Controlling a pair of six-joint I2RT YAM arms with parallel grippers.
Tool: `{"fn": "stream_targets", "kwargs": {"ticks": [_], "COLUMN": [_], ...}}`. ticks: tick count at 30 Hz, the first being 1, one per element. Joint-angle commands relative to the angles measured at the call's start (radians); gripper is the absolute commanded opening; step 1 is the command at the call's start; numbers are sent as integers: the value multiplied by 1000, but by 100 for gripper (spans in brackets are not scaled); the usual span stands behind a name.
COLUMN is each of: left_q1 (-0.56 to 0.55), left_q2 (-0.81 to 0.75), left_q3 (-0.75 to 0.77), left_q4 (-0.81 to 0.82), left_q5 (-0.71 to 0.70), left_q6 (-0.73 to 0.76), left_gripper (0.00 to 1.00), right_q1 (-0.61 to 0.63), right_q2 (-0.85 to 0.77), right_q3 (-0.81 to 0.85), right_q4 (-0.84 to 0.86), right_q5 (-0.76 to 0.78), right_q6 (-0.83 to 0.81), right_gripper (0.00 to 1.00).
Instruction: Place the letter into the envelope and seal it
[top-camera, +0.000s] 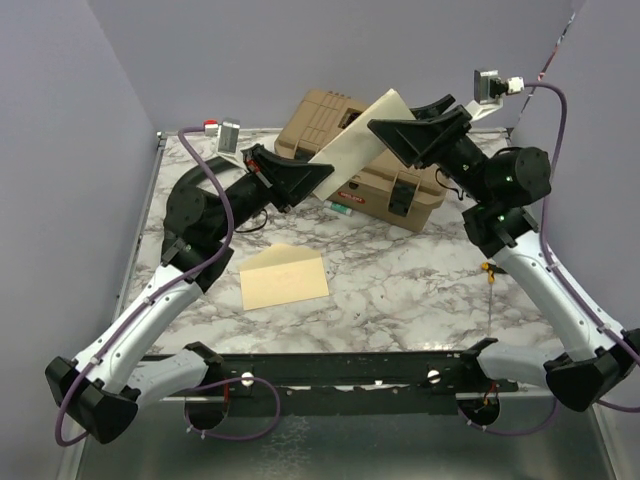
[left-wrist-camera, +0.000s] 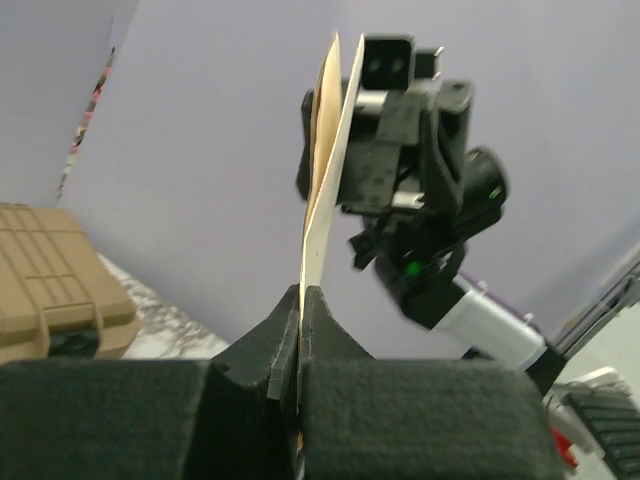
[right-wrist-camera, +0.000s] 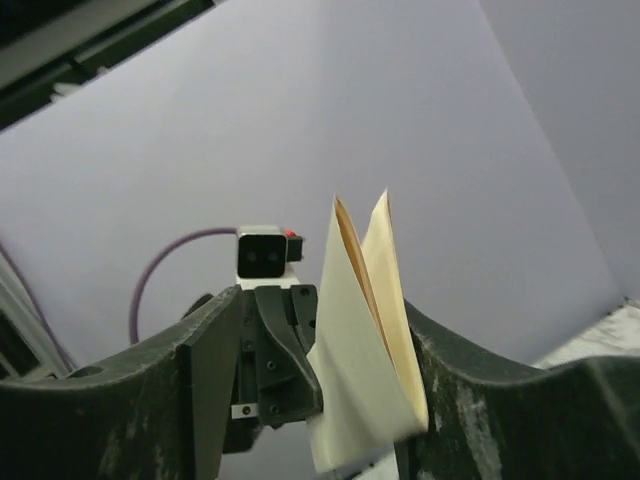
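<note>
While both my arms reach inward above the marbled bench (top-camera: 420, 280), the items stand as follows, left to right.

Left tool (top-camera: 318, 172): clenched on the lower end of the letter (top-camera: 362, 132), fingers pressed flat on the paper.

Envelope (top-camera: 285, 277): browner, flat on the bench towards the front, between my two arms, well apart from both tools.

Letter: pale, held in the air, slanting up to the right above the toolbox (top-camera: 320, 118); both wrist views show its two layers gaping apart.

Toolbox: tan, at the back of the bench.

Right tool (top-camera: 378, 128): released, fingers spread to either side of the letter's upper end. Whether one finger brushes the paper, I cannot tell.
</note>
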Motion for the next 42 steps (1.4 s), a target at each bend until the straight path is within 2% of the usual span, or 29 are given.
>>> {"fn": "stream_targets", "kwargs": {"ticks": [1, 6, 9, 10, 13, 16, 18, 21, 25, 29, 31, 33, 39, 42], "left_q1": [3, 3, 3, 3, 4, 4, 3, 3, 3, 3, 3, 4, 3, 3], "left_q2": [-14, -15, -35, -38, -33, -8, 9, -1, -9, 2, 7, 10, 6, -1], "left_q3": [110, 207, 214, 217, 229, 252, 269, 250, 240, 245, 247, 255, 278, 279], "left_q4": [-301, -603, -720, -756, -847, -954, -1051, -1094, -1097, -1108, -1131, -1180, -1260, -1260], "left_q5": [110, 230, 288, 306, 326, 337, 331, 289, 231, 265, 275, 271, 262, 266], "left_q6": [278, 585, 759, 816, 934, 1036, 1149, 1274, 1322, 1344, 1362, 1398, 1443, 1449], "left_gripper": [0, 0, 0, 0, 0, 0, 0, 0, 0, 0, 0, 0, 0, 0], "right_q1": [3, 2, 2, 2, 3, 3, 3, 3, 23, 133, 174, 192, 226, 243], "right_q2": [-25, -72, -68, -62, -10, 76, 143, 216, 231, 242, 250, 259, 293, 318], "right_q3": [174, 211, 290, 323, 454, 598, 663, 688, 636, 566, 537, 525, 502, 515], "right_q4": [-511, -780, -947, -996, -1199, -1429, -1543, -1621, -1628, -1630, -1630, -1623, -1629, -1643], "right_q5": [-89, -18, 37, 27, -113, -297, -375, -424, -464, -311, -291, -299, -300, -286], "right_q6": [-267, -549, -761, -841, -1075, -1272, -1348, -1385, -1415, -1445, -1457, -1450, -1457, -1466], "right_gripper": [62, 74, 75, 73, 74, 84, 88, 90, 92, 91, 89, 84, 55, 54]}}
